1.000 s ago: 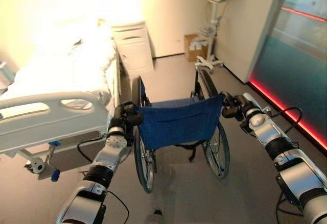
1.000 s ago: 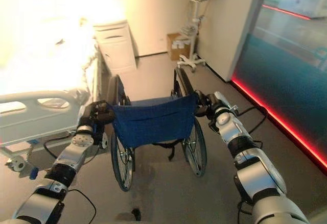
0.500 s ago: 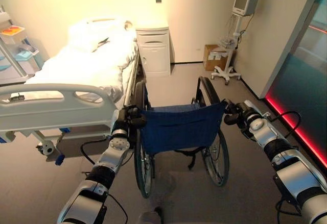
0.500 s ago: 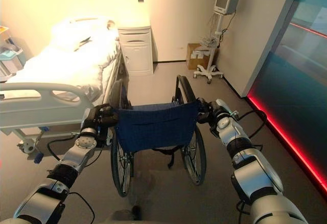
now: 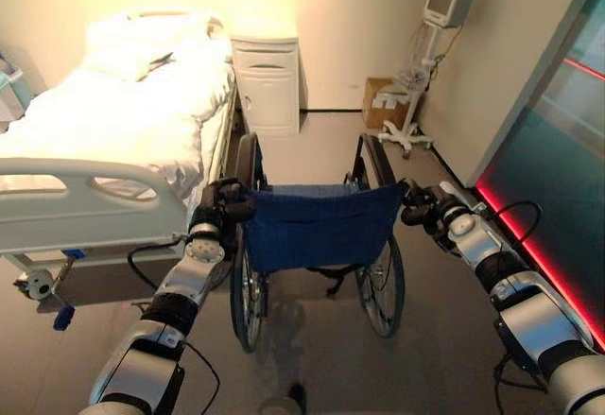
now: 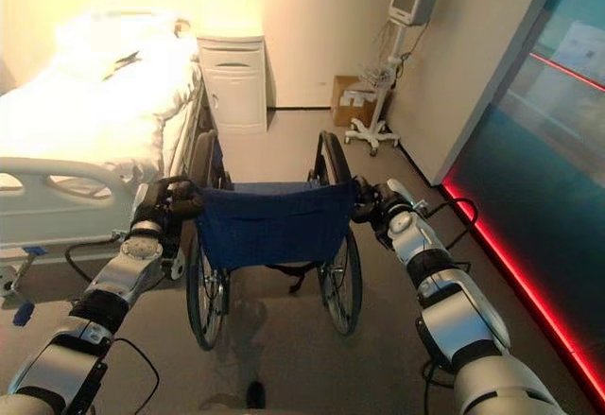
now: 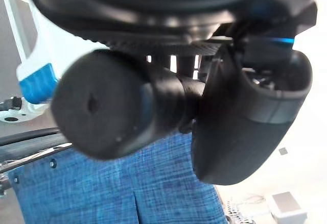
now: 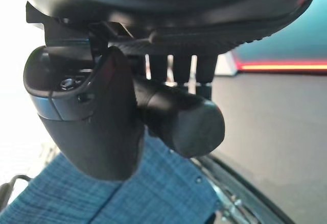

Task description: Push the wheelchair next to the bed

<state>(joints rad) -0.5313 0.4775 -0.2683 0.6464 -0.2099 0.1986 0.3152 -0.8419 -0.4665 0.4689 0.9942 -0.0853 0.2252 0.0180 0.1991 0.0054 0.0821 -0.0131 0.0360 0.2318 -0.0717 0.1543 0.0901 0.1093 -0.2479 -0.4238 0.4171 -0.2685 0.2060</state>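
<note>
A wheelchair [image 5: 317,226] with a blue cloth back and black wheels stands on the grey floor, just right of the bed's foot end. My left hand [image 5: 224,205] is shut on the wheelchair's left push handle [image 7: 112,112], thumb curled round it. On the other side, my right hand [image 5: 423,209] is shut on the right push handle [image 8: 179,117]. The bed [image 5: 104,131] has white linen and a white foot rail [image 5: 85,207] and lies to the wheelchair's left.
A white bedside cabinet [image 5: 267,84] stands against the far wall by the bed's head. A monitor on a wheeled stand [image 5: 425,65] and a cardboard box [image 5: 381,103] sit at the back right. A dark glass wall with a red floor strip [image 5: 539,245] runs along the right.
The camera has shifted. The wheelchair and both hands sit further forward, closer alongside the bed's foot end. Both hands still hold the handles.
</note>
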